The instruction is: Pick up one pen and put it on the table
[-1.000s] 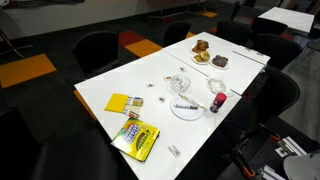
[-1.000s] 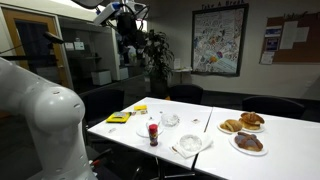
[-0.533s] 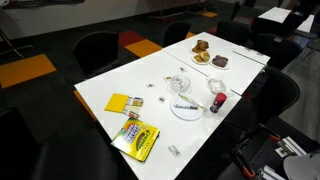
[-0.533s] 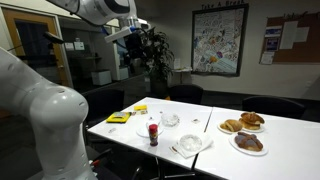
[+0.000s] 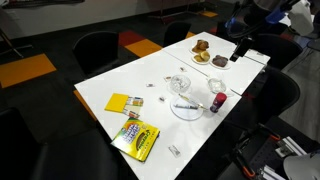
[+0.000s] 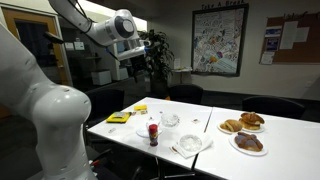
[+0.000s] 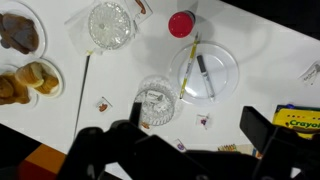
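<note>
Two pens lie on a round white plate [image 7: 225,62] on the large white table [image 7: 260,40]: a yellow pen [image 7: 190,56] across the plate's rim and a grey pen [image 7: 204,76] in its middle. The plate also shows in both exterior views [image 5: 186,108] [image 6: 142,131]. My gripper [image 7: 198,122] is open and empty, high above the table, with its dark fingers framing the table just below the plate. In both exterior views the gripper [image 5: 240,48] [image 6: 132,58] hangs well above the table [image 5: 110,85] [image 6: 205,128].
A red-capped bottle [image 7: 182,23] [image 5: 218,102] stands by the plate. A glass cup [image 7: 157,100] and a glass bowl [image 7: 110,22] are near. Plates of pastries [image 7: 20,32] [image 5: 204,52], a crayon box [image 5: 136,140], a yellow pad [image 5: 122,102] and small wrappers lie about. Black chairs surround the table.
The arm has swung in over the table near the plate and come lower; it was out of one exterior view before. Nothing on the table has moved.
</note>
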